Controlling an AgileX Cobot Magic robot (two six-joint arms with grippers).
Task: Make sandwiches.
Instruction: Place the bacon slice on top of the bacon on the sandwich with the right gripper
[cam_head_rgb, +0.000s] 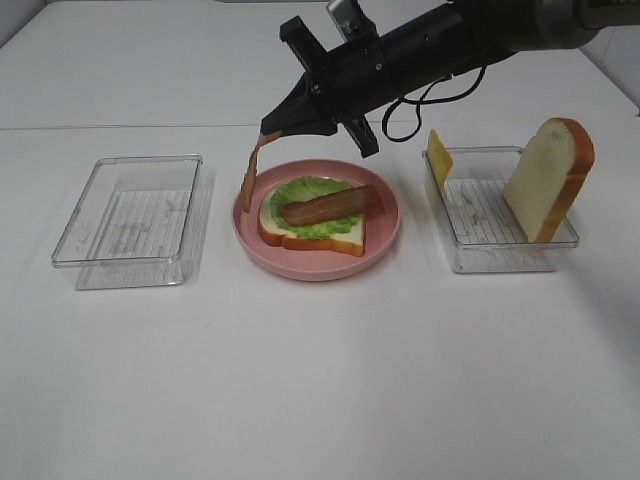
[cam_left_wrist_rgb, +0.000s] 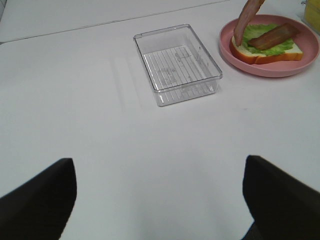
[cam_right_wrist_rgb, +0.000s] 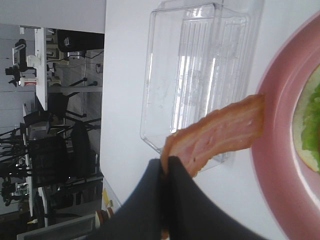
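Note:
On the pink plate (cam_head_rgb: 385, 240) lies an open sandwich: a white bread slice (cam_head_rgb: 335, 238) with a green lettuce leaf (cam_head_rgb: 310, 190) and one bacon strip (cam_head_rgb: 330, 205) on top. My right gripper (cam_head_rgb: 270, 128) reaches across the middle and is shut on a second bacon strip (cam_head_rgb: 249, 175), which hangs limp over the plate's left rim. In the right wrist view the fingertips (cam_right_wrist_rgb: 167, 172) pinch one end of this strip (cam_right_wrist_rgb: 220, 132). My left gripper (cam_left_wrist_rgb: 160, 200) is open over bare table, well short of the plate (cam_left_wrist_rgb: 280, 70), and is out of the high view.
An empty clear tray (cam_head_rgb: 130, 220) stands left of the plate. A second clear tray (cam_head_rgb: 470, 255) on the right holds an upright bread slice (cam_head_rgb: 548, 180) and a yellow cheese slice (cam_head_rgb: 439, 155) leaning on its wall.

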